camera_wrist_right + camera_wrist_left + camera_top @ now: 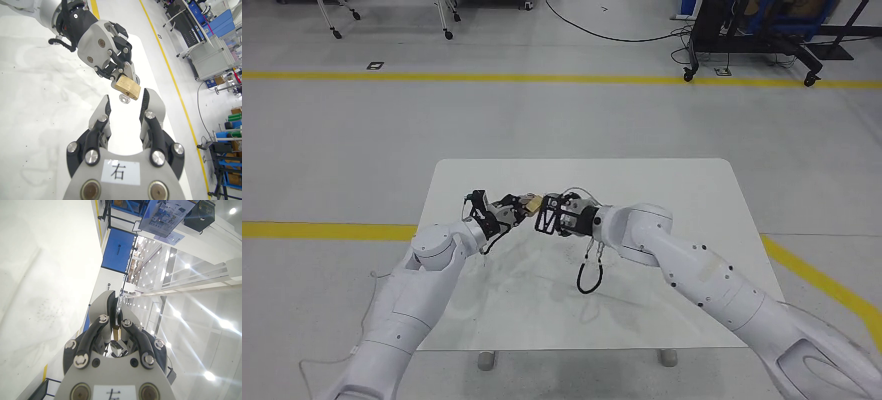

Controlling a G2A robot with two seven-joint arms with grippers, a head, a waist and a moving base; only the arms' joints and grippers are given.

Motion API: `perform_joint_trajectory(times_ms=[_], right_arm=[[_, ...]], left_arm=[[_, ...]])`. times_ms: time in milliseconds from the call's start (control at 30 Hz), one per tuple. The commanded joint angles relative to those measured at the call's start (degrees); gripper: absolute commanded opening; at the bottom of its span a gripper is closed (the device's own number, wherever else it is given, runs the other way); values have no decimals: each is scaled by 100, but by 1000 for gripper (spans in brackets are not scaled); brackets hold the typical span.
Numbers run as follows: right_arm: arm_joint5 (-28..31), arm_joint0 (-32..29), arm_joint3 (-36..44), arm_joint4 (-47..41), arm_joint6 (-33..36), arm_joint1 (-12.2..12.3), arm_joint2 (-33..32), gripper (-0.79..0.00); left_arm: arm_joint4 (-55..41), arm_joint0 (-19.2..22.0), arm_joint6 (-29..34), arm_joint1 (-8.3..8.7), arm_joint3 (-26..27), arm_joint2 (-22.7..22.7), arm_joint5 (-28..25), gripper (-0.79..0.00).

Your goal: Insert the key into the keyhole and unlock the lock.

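Padlock (127,87) of brass hangs over the white table (692,300), toward its 10 o'clock area. The left gripper (117,308), at the lock's 9 o'clock, is clenched on its shackle end. A silver key (125,98) sits in the keyhole. The right gripper (126,103), at 3 o'clock, has its jaws released, one either side of the key.

The white surface (682,210), rounded at its corners, stood on a grey floor (542,110) crossed by yellow lines (442,76). Dark specks (14,67) and faint smudges lay scattered across it.
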State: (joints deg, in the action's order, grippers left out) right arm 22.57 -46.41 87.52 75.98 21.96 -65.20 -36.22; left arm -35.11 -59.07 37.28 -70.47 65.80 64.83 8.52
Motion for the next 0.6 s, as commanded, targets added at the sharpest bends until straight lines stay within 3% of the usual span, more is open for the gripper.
perform_joint_trajectory(times_ms=[0,267,367,500,567], right_arm=[[-27,-11,28,60,109,-19,4,-533],[24,-32,1,157,306,-106,-7,-539],[40,-19,-38,156,354,-150,2,-585],[16,-14,-79,150,368,-202,-18,-785],[13,-17,-101,137,379,-221,-45,-785]], left_arm=[[19,-3,0,-2,6,-2,5,-785],[55,-8,16,-11,16,4,28,-785],[84,-8,22,-13,19,9,27,-785],[119,-10,22,-16,22,13,22,-785],[122,-11,23,-18,23,17,22,-785]])
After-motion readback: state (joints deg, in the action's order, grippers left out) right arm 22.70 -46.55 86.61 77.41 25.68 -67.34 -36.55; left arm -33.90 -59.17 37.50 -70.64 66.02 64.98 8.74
